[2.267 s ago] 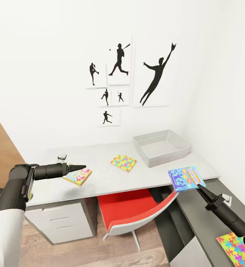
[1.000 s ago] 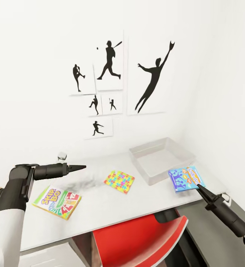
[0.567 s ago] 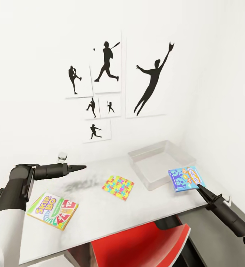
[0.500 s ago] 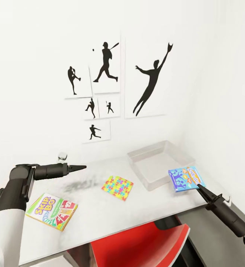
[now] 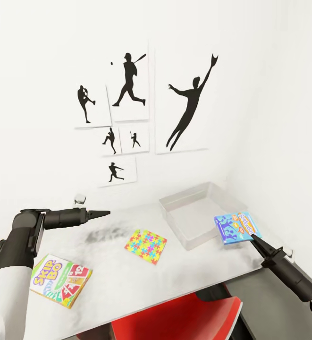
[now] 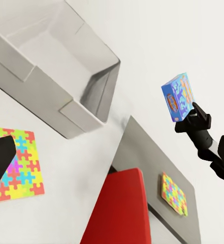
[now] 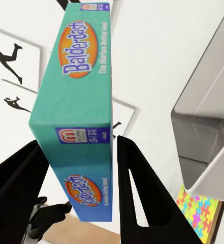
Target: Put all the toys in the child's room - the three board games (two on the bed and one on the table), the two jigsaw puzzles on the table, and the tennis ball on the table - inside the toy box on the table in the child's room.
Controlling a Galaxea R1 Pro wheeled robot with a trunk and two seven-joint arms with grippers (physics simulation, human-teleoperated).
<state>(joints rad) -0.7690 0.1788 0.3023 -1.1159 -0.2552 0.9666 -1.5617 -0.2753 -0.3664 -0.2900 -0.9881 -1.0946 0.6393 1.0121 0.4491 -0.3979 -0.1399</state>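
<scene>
Risk of the blue game box missing the toy box

Table (image 5: pixel 141 278) carries the grey toy box (image 5: pixel 198 218), a jigsaw puzzle (image 5: pixel 145 246) and a "SKIP-BO" game (image 5: pixel 60 280); the right gripper (image 5: pixel 251 236), clamped on the blue "Balderdash" game (image 5: pixel 237 227), holds it by one corner beside the toy box's near wall, so it could twist loose or land on the rim; the left gripper (image 5: pixel 104 213) hovers with fingers wide apart, carrying nothing

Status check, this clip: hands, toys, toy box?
Right hand shut on blue board game, held beside toy box. Left hand empty, looks open. Skip-Bo game, jigsaw puzzle on table.
</scene>
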